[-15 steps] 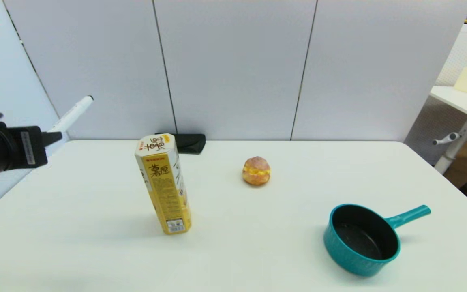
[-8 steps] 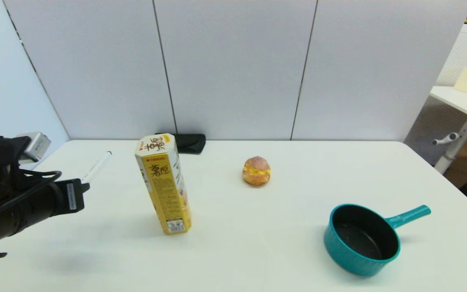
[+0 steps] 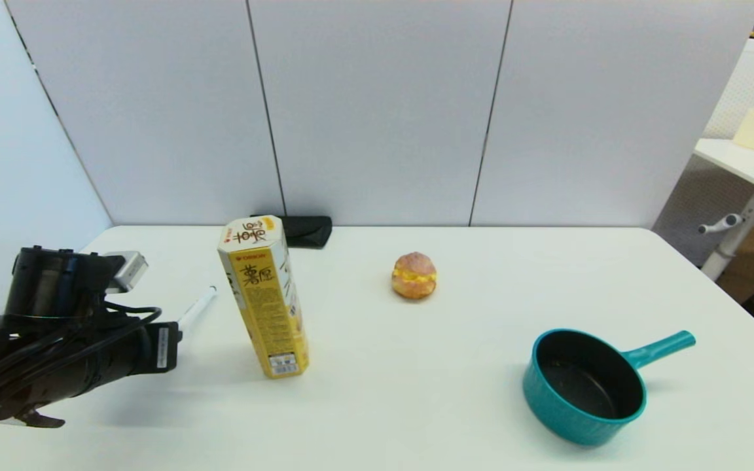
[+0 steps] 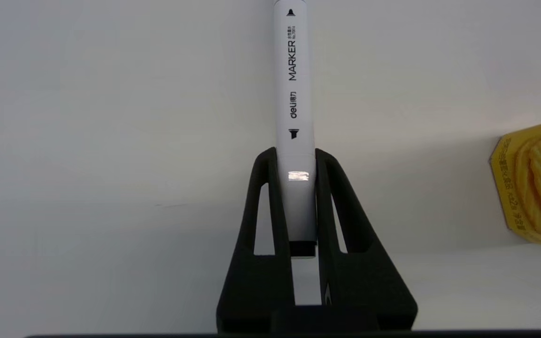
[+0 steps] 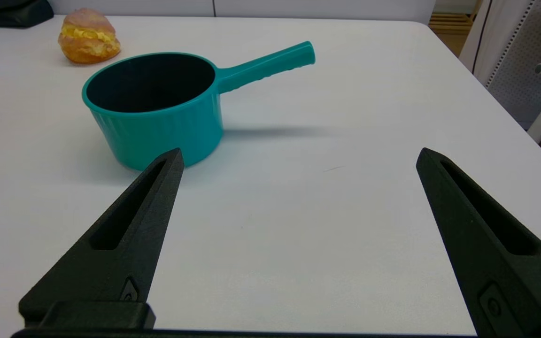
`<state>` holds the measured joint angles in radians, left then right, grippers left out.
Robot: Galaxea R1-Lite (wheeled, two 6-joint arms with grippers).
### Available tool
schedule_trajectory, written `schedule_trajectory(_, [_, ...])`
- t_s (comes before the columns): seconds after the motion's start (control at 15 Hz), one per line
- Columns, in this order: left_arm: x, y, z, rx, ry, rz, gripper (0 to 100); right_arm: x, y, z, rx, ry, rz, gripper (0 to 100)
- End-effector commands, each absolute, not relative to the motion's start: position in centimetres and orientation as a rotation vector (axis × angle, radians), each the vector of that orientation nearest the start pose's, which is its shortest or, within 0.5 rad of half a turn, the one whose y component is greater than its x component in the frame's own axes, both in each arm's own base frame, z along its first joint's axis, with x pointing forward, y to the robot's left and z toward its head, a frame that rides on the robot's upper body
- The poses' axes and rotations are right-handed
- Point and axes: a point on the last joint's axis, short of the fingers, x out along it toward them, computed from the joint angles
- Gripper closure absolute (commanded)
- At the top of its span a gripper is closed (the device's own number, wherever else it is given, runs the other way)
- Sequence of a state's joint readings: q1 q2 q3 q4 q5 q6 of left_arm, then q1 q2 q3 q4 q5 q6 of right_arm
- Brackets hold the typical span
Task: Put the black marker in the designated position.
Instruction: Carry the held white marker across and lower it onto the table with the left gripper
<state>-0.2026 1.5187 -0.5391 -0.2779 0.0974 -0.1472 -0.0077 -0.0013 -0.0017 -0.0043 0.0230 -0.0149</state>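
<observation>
With the left gripper (image 4: 296, 155) clenched on the black marker (image 4: 293, 84) at the head view's lower left, lower it flat onto bare counter (image 3: 416, 405), clear of the yellow box (image 3: 264, 297), before releasing.

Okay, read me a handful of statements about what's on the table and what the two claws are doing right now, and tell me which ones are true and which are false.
1. The left claw is shut on the black marker. True.
2. The teal pot lies tipped on its side. False: it stands upright, its opening facing up and its handle pointing toward the table's right edge.
3. The right claw is open and holds nothing. True.
4. The cream puff sits inside the pot. False: it rests on the white table, apart from the pot.
5. The yellow snack box stands on end, to the right of the marker. True.
</observation>
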Motion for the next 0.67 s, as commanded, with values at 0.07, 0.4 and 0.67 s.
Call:
schedule_trajectory(0.07, [22.05, -4.66, 11.87, -0.023, 0.750, -0.058, 100, -2.29, 0.07, 7.64, -0.015, -0.006, 0.015, 0])
schedule_trajectory(0.4, [22.25, -5.06, 11.52, -0.015, 0.762, -0.072, 100, -2.29, 0.07, 7.64, -0.015, -0.006, 0.015, 0])
schedule_trajectory(0.67, [22.25, -5.16, 11.60, -0.014, 0.758, -0.077, 0, -2.29, 0.07, 7.64, -0.015, -0.006, 0.015, 0])
